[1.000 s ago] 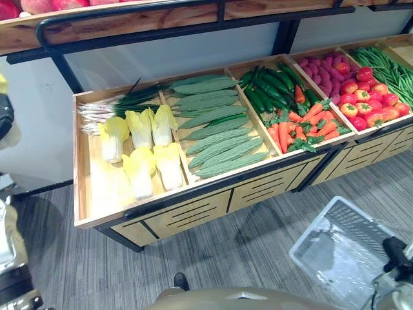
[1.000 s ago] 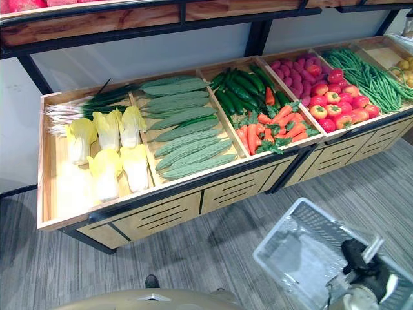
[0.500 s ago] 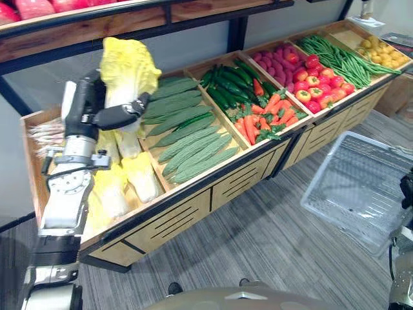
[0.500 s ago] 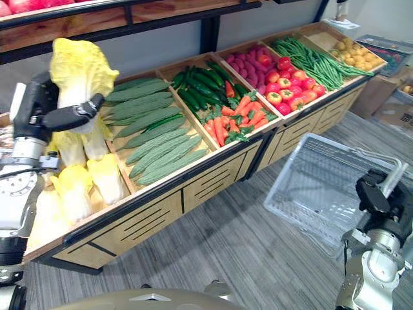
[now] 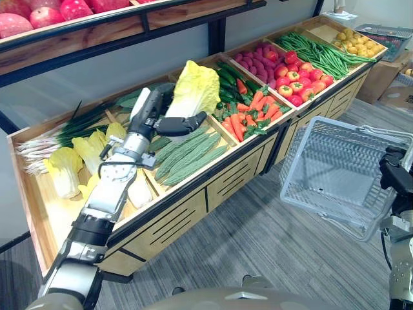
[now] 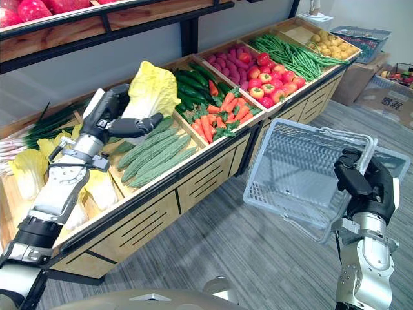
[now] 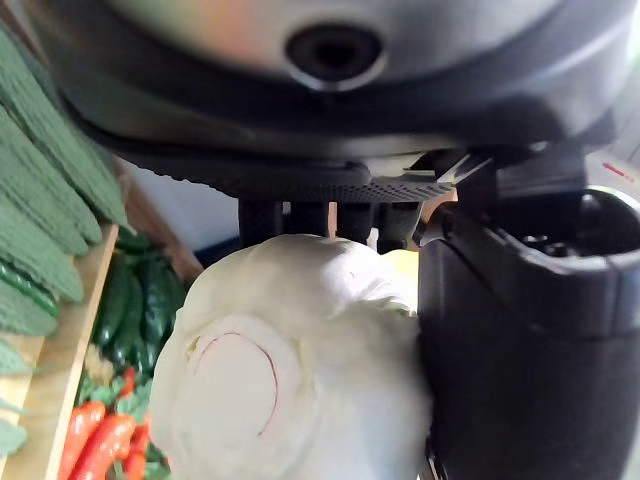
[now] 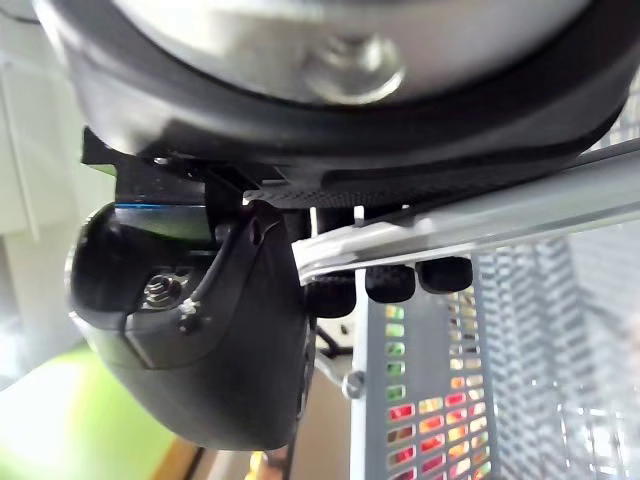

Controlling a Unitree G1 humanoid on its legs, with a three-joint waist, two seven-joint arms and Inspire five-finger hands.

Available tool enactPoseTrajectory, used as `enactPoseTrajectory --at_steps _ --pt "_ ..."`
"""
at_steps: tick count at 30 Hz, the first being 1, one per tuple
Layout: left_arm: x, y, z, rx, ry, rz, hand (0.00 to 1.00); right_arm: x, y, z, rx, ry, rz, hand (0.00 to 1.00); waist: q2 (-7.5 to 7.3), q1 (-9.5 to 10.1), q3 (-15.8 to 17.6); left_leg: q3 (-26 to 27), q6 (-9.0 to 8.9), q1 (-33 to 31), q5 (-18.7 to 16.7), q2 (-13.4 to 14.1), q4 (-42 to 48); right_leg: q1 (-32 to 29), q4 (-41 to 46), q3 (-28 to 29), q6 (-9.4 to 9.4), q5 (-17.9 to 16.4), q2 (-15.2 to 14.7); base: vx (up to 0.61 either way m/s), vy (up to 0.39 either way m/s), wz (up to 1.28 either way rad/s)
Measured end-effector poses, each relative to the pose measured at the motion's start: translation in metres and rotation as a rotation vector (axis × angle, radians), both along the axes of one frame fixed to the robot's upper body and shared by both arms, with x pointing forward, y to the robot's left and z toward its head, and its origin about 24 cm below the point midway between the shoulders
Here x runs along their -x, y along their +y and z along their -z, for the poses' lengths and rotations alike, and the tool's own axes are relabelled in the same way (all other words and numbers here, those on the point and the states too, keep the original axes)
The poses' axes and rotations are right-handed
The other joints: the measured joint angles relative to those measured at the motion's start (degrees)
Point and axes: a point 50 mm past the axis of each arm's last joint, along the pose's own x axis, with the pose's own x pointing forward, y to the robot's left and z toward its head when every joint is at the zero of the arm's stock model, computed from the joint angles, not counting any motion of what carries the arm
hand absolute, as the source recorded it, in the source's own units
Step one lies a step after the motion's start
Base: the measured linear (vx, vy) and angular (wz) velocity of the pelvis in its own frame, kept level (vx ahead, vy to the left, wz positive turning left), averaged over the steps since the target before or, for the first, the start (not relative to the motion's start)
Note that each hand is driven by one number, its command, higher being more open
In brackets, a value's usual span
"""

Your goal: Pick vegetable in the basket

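Cabbage (image 5: 193,89), clutched in left robot hand (image 5: 155,113), has swung to upper centre, nearer basket (image 5: 329,169) gripped by right robot hand (image 6: 364,187).

In the compartments of the wooden stand (image 5: 222,187), cabbages (image 5: 63,173), bitter gourds (image 5: 190,152), cucumbers (image 5: 226,73), carrots (image 5: 245,123), tomatoes (image 5: 303,72) and green beans (image 5: 316,50) are being displayed.

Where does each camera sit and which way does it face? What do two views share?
Left eye view: on the head, facing down at the vegetable stand; left hand holds a cabbage.
Right eye view: beside it; right hand holds the basket.
Left wrist view: that wrist, facing the cabbage's base past its hand.
Right wrist view: that wrist, facing the basket handle past its hand.
Both eye views share stand, cabbage, basket.
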Motion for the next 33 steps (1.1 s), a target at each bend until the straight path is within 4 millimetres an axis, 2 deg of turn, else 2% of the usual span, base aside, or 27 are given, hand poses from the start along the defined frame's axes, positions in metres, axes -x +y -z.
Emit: enactPoseTrajectory --at_steps 1,5,7,11,13,17,21,26,30,33 --pt "-0.001 -0.003 0.0 -0.002 0.003 0.012 0.0 -0.002 0.003 -0.001 0.009 0.003 -0.028 0.0 -0.02 -0.27 0.07 0.21 0.0 -0.01 -0.01 0.02 0.0 -0.17 0.06 0.2 0.01 0.01 0.02 0.0 -0.008 -0.14" --pt "-0.009 -0.037 -0.001 -0.042 0.014 0.136 0.0 -0.011 0.017 -0.014 0.101 0.028 -0.195 0.0 0.49 -0.94 1.49 1.64 0.25 -0.14 0.12 0.03 0.03 -1.24 0.4 1.61 0.83 0.59 0.14 0.0 -0.008 -0.17" --pt "-0.01 -0.058 0.001 -0.065 0.028 0.208 0.0 -0.018 0.025 -0.02 0.155 0.053 -0.295 0.0 0.9 -2.1 1.76 2.0 0.38 -0.13 0.19 0.04 0.03 -1.27 0.46 1.94 0.98 0.73 0.17 0.03 -0.018 -0.11" --pt "-0.011 -0.081 -0.001 -0.098 0.026 0.296 0.0 -0.025 0.04 -0.03 0.207 0.071 -0.456 0.0 1.77 -3.33 2.29 2.6 0.41 -0.24 0.08 0.07 0.02 -1.39 0.5 2.61 1.23 0.88 0.27 0.02 -0.017 -0.08" --pt "-0.012 -0.092 -0.005 -0.12 0.016 0.33 0.0 -0.025 0.053 -0.037 0.256 0.086 -0.559 0.0 2.66 -3.63 2.88 2.81 0.45 -0.22 -0.01 0.06 0.01 -1.46 0.53 2.81 1.33 0.93 0.28 -0.02 -0.015 -0.04" --pt "-0.012 -0.095 -0.007 -0.118 0.002 0.343 0.0 -0.022 0.073 -0.039 0.286 0.123 -0.731 0.0 3.95 -3.66 3.43 3.48 0.27 -0.18 -0.17 0.06 -0.04 -2.15 0.59 3.25 1.37 0.91 0.28 -0.04 -0.019 -0.07" --pt "-0.017 -0.098 -0.01 -0.148 -0.007 0.347 0.0 -0.021 0.079 -0.034 0.306 0.183 -0.811 0.0 4.13 -3.56 3.49 3.91 0.3 -0.07 -0.15 0.04 -0.04 -2.31 0.58 3.65 1.41 0.95 0.28 -0.03 -0.016 -0.05" --pt "-0.018 -0.094 -0.014 -0.172 -0.02 0.342 0.0 -0.021 0.08 -0.034 0.308 0.188 -0.821 0.0 4.14 -3.46 3.48 5.25 0.3 -0.04 -0.26 0.05 -0.02 -3.17 0.57 4.95 1.51 1.02 0.42 -0.01 -0.016 -0.15" --pt "-0.021 -0.076 -0.016 -0.231 -0.028 0.304 0.0 -0.024 0.083 -0.035 0.351 0.224 -0.863 0.0 4.16 -3.05 3.47 7.8 -0.01 0.65 -0.92 0.07 0.0 -4.0 0.52 7.61 1.88 1.29 0.73 0.0 -0.014 -0.33" --pt "-0.013 -0.056 -0.028 -0.287 -0.078 0.285 0.0 -0.023 0.082 -0.033 0.365 0.251 -0.874 0.0 4.1 -3.11 3.5 8.75 -0.15 0.68 -1.17 0.12 0.0 -4.27 0.44 8.54 2.03 1.55 0.88 0.01 -0.032 -0.17"
